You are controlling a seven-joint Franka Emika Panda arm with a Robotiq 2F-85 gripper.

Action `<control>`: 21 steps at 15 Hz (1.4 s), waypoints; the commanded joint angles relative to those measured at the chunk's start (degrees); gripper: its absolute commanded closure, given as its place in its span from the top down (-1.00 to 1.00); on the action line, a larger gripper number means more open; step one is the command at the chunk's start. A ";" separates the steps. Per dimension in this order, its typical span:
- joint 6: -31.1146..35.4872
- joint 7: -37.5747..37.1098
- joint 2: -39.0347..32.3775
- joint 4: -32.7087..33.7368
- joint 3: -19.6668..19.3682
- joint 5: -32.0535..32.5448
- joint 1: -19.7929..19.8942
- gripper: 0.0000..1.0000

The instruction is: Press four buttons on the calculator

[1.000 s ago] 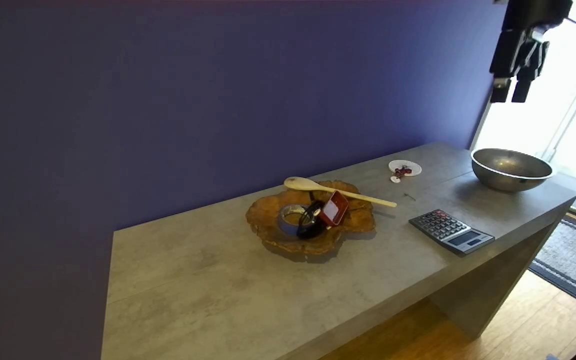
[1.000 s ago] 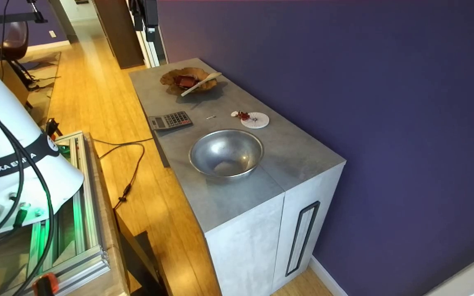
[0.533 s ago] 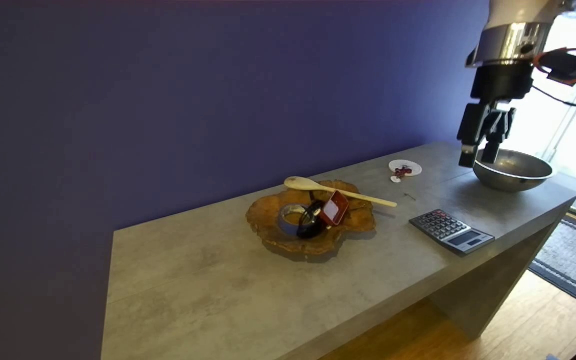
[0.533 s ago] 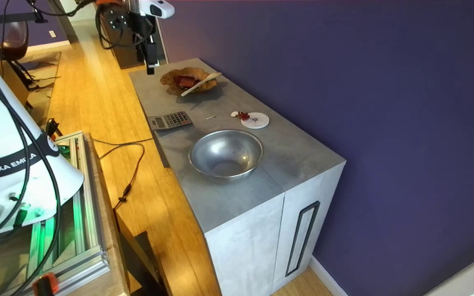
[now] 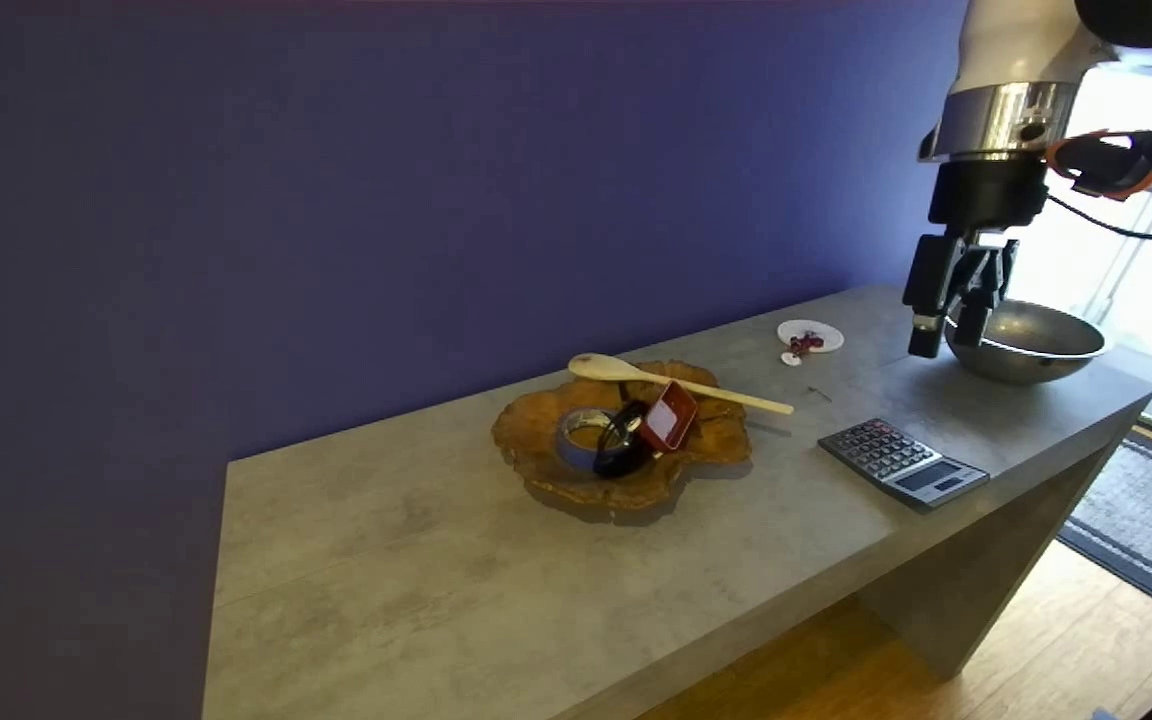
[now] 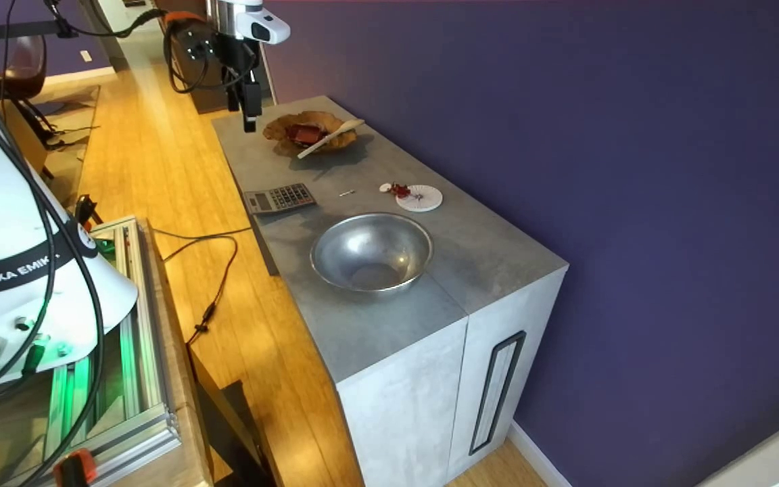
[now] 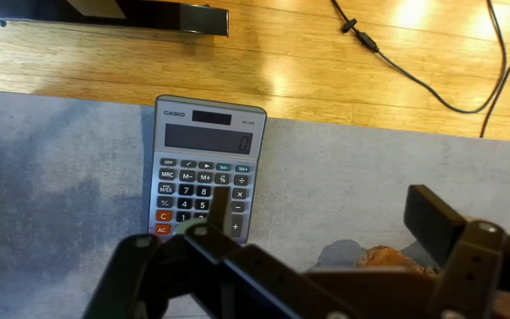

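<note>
In an exterior view a grey countertop [image 5: 416,560] runs along a purple wall [image 5: 336,220], its far-left stretch well apart from the calculator [image 5: 901,463]. Coming rightward, though well to the left of the calculator, there is a rough-edged wooden bowl [image 5: 526,425] holding a roll of blue tape [image 5: 574,456], a black object [image 5: 621,462] whose kind I cannot make out, and a red box [image 5: 669,417] with a pale patch. A wooden spoon [image 5: 706,390] lies across that bowl, its handle pointing toward the calculator. Next come, on the wall side of the calculator and to its left, a tiny white disc [image 5: 790,358], a cluster of red bits [image 5: 804,343] and a white plate [image 5: 829,335]; nearer the calculator lies a short thin piece [image 5: 819,393] I cannot identify. The calculator itself rests face up on the countertop, one end at the long edge; in the wrist view the display [image 7: 207,138] reads 0, and the C and AC keys [image 7: 163,216] are orange. Above the calculator and a little to its right hangs the gripper [image 5: 948,333], apart from it, fingers [image 5: 924,342] spread wide with only air between the tips; the wrist view has one finger in front of the calculator's lower keys. Farther right of the calculator a metal bowl [image 5: 1016,370] stands upright, its left rim partly hidden by the gripper. Last, rightmost and lower than the calculator, a grey mat [image 5: 1146,520] lies on the wooden floor [image 5: 1076,600].
</note>
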State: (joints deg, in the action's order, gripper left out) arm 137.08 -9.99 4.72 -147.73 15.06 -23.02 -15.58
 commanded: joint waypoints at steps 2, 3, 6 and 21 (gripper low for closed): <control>-1.48 -0.78 -5.00 2.52 -0.83 1.78 1.01 1.00; -2.06 -0.94 -6.36 3.30 -0.94 2.57 1.18 1.00; -3.78 -2.31 -9.30 5.28 -1.59 5.17 1.74 0.36; -9.46 -3.18 -25.10 17.00 -4.00 12.30 1.82 -1.00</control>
State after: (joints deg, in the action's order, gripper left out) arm 126.66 -13.79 -18.12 -131.80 11.49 -11.49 -13.76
